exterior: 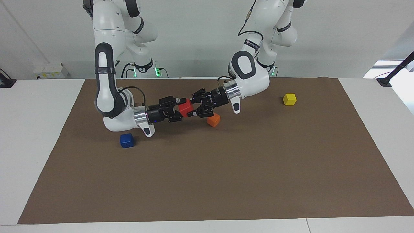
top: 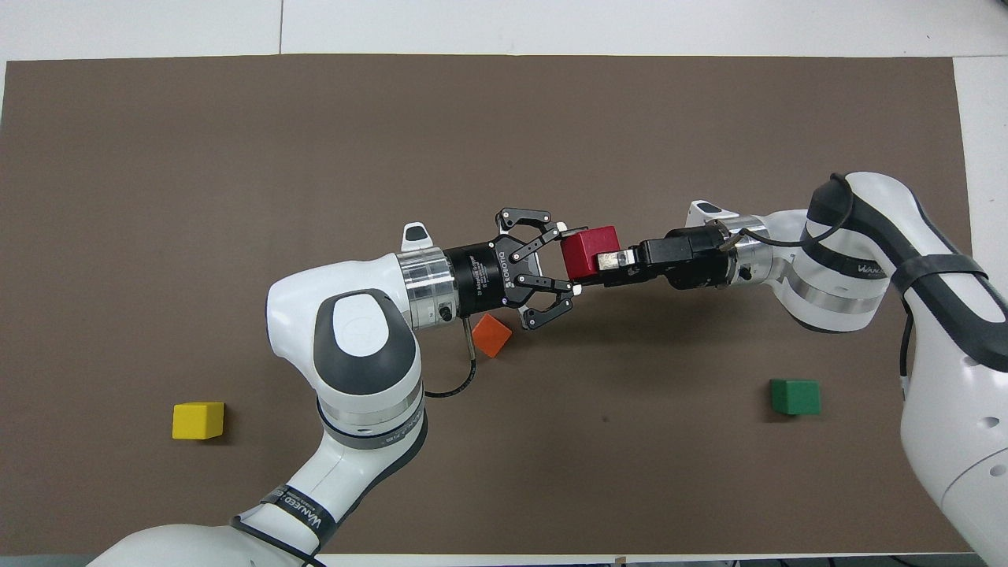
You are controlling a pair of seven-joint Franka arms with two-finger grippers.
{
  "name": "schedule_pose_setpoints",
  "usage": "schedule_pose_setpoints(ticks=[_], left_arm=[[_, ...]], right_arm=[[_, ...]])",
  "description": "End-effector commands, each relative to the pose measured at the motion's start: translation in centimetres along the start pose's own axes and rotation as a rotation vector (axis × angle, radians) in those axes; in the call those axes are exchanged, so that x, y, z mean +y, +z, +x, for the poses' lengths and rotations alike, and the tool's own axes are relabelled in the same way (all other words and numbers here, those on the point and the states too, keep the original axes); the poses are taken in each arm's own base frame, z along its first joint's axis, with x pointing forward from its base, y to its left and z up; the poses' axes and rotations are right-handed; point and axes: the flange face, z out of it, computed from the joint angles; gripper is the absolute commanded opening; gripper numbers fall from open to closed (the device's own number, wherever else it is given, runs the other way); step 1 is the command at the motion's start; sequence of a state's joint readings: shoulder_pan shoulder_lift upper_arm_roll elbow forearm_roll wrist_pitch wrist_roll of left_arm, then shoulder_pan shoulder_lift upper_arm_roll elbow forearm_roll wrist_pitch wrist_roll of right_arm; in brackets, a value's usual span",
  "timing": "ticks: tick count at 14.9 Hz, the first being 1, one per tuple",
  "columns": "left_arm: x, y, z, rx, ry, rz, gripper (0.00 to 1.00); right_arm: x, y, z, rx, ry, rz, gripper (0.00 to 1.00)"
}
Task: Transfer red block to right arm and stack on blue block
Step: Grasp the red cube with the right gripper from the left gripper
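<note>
The left gripper (exterior: 191, 106) is clenched on the red block (top: 587, 250), holding it in the air well above the orange cube (exterior: 213, 120) and a little toward the right arm's end of the table. The right gripper (exterior: 178, 109) meets the block from that end, wrist to wrist with the left. I cannot tell whether it has a firm hold on the block.

The chief risk, as I judge it, is timing. If the left gripper lets go before the right one is firmly clamped, the block drops and may strike the orange cube and roll off. If the two hands pull apart while both are clamped, the block could twist or slip. A skewed hold would also make it harder to set the block squarely.

The blue block (exterior: 126, 140) lies on the mat (exterior: 226, 178), toward the right arm's end from the orange cube and farther from the robots, close under the right arm's (exterior: 105, 87) elbow. A low swing there could knock it.

The green cube (top: 795, 396) sits toward the same end but nearer to the robots than the orange cube. The yellow cube (exterior: 289, 99) is well apart toward the left arm's end. Farther from the robots than the orange cube, the mat is bare out to its edge but for the blue block.
</note>
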State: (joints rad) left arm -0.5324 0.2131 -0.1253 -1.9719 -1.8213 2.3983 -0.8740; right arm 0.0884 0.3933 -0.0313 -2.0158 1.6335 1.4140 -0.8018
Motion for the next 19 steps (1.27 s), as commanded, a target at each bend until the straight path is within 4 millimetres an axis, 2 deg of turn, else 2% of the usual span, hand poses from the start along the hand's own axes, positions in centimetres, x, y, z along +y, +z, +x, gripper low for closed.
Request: schedule_pose_setpoints(ticks=[1,2,3,4,19], left_arm=[[-0.4,0.0,0.7,-0.026,0.014,0.010,0.00],[-0.5,0.0,0.6,-0.027,0.014,0.011,0.00],[-0.5,0.0,0.7,-0.026,0.013,0.011,0.00],[-0.5,-0.1,0.6,-0.027,0.014,0.011,0.00],[-0.2,-0.7,0.4,-0.028,0.019,0.000,0.00]], right_arm=[[0.6,0.0,-0.3,0.029,-0.029,0.002,0.63],[0.5,0.0,-0.3,0.030,-0.029,0.001,0.45],[0.7,-0.1,-0.4,0.033,-0.023,-0.001,0.19],[1.0,-0.1,-0.7,0.037,-0.017,-0.004,0.00],[1.6,-0.8,-1.3,0.055,0.003,-0.008,0.00]])
